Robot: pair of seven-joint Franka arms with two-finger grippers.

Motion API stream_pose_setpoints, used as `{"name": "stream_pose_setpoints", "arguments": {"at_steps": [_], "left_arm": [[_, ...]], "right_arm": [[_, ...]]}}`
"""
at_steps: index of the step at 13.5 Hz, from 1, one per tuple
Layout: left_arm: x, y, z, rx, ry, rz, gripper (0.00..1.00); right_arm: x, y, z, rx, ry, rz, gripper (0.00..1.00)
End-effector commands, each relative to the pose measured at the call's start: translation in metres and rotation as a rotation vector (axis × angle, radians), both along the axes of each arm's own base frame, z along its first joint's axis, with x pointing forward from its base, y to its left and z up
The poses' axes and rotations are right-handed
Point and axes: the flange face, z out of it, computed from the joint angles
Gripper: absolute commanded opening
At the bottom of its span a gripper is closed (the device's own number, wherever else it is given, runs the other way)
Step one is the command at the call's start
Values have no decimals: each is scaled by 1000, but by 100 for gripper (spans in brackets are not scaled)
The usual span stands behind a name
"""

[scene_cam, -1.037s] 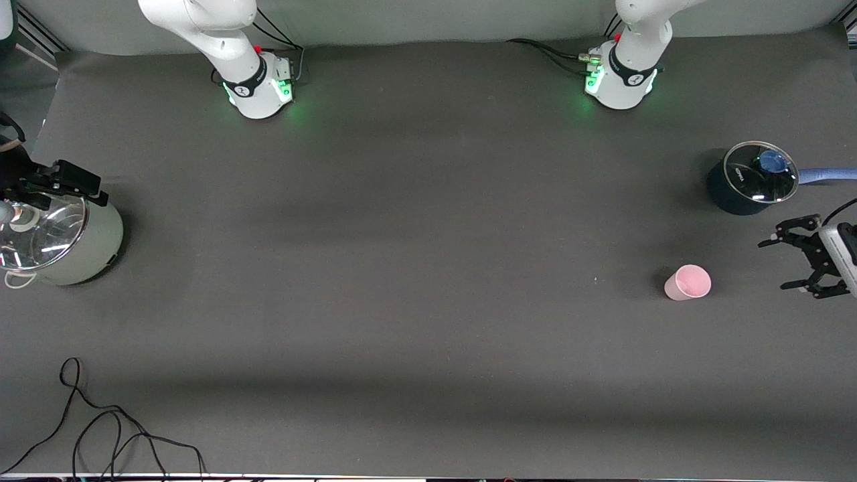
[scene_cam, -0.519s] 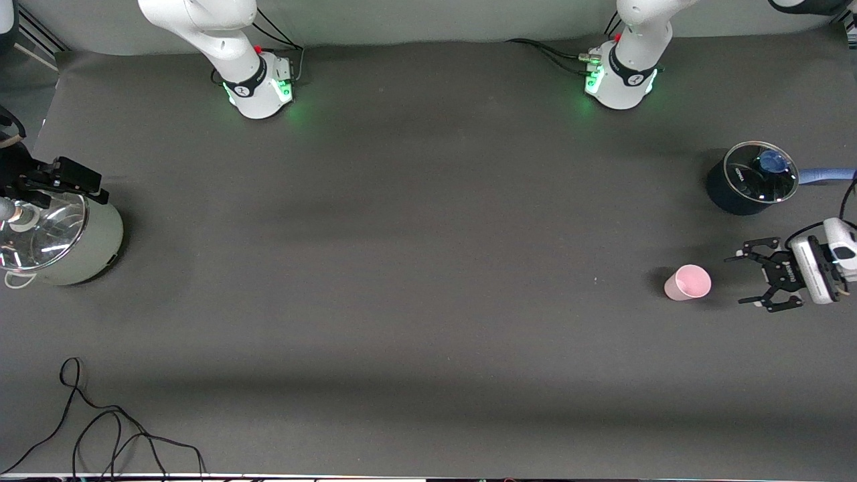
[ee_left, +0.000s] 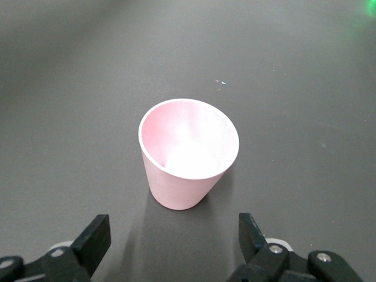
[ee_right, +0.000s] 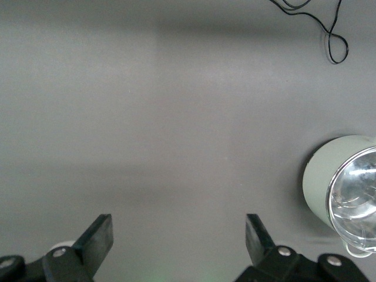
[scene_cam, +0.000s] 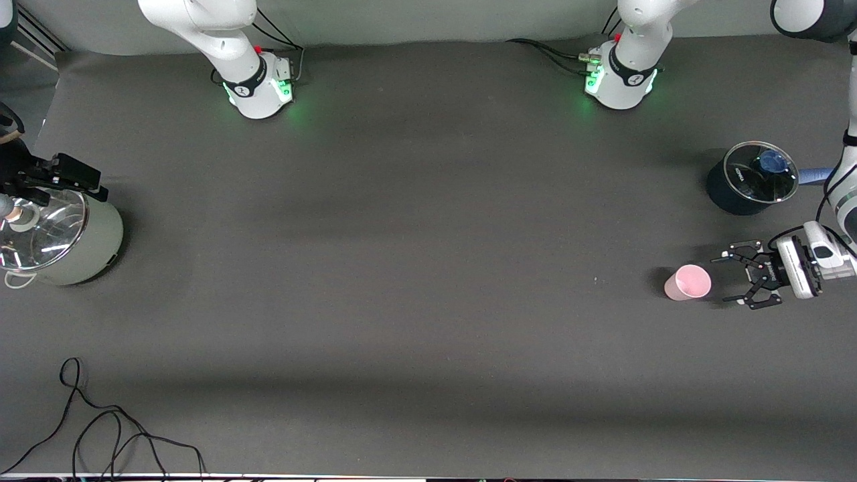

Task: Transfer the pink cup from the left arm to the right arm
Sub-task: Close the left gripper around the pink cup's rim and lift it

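Front view: the pink cup [scene_cam: 687, 282] stands upright on the grey table [scene_cam: 415, 268] toward the left arm's end, nearer the camera than the dark lidded pot [scene_cam: 751, 179]. The left gripper [scene_cam: 731, 279] sits just beside the cup, jaws spread wide, not touching it. The right gripper [scene_cam: 50, 182] waits over the pale lidded pot [scene_cam: 60, 241].

Left wrist view: the cup [ee_left: 188, 153] stands apart from the 2 black fingers [ee_left: 94, 238] – nothing held.

Right wrist view: the right gripper [ee_right: 179, 235] is wide and empty above bare table; the pale pot [ee_right: 343, 188] shows at the edge.
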Motion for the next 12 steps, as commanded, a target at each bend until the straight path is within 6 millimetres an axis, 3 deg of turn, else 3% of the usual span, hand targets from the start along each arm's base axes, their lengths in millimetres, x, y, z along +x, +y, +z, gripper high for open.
{"name": "stream_pose_setpoints", "arguments": {"at_steps": [1,3,12], "left_arm": [[-4,-6,-19,-75,-54,-1,98],[-6,-12,-33,-105,-68,-2,98],[-4,-47,-52,-196,-64,14,99]], "right_arm": [[-5,4,4,7,3,13,100],[-4,3,2,9,4,13,100],[-4,2,3,7,4,11,100]]}}
